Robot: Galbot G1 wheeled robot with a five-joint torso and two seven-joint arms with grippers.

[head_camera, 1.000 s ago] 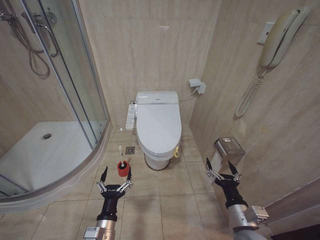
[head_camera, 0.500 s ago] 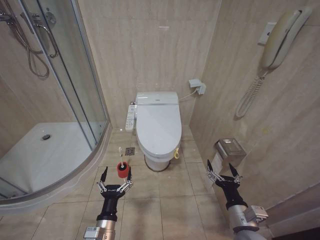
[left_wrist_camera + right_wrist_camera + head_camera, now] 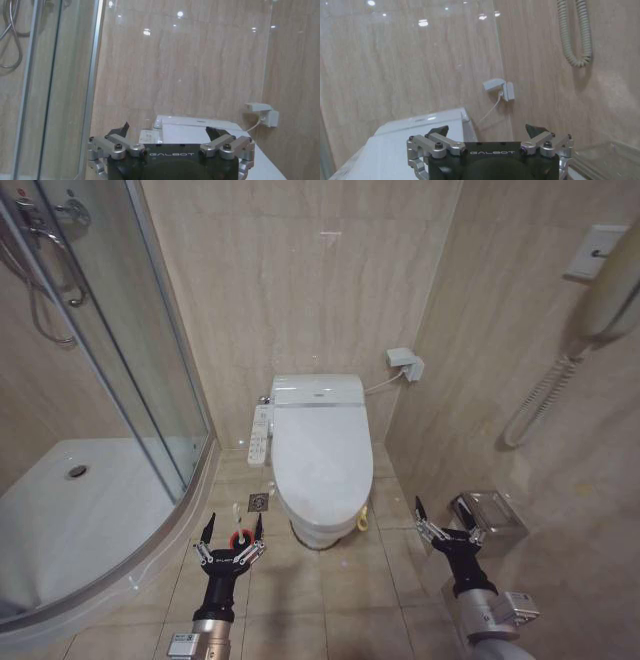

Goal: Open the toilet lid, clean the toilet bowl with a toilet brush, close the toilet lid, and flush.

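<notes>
The toilet lid (image 3: 322,452) lies shut over the toilet bowl (image 3: 318,530), with a small yellow tag (image 3: 362,520) at its front right rim and the long button panel (image 3: 258,435) on its left side. On the floor left of the pedestal stands the toilet brush (image 3: 240,538); its red holder peeks out behind my open left gripper (image 3: 233,523). My right gripper (image 3: 445,518) hangs open and empty to the right of the bowl. In the left wrist view the left gripper (image 3: 167,129) is open towards the lid (image 3: 192,134). The right wrist view shows the right gripper (image 3: 486,128) open beside the lid (image 3: 390,146).
A glass shower enclosure (image 3: 120,380) with its white tray (image 3: 70,510) takes up the left. On the right wall hang a phone (image 3: 610,290) and a metal paper holder (image 3: 490,515). A floor drain (image 3: 259,502) lies by the brush. A socket (image 3: 405,362) is behind the toilet.
The whole picture has shifted: the camera has moved closer, so the toilet looks larger and lower. The brush holder now sits lower, half hidden behind my left gripper. Both grippers stay open.
</notes>
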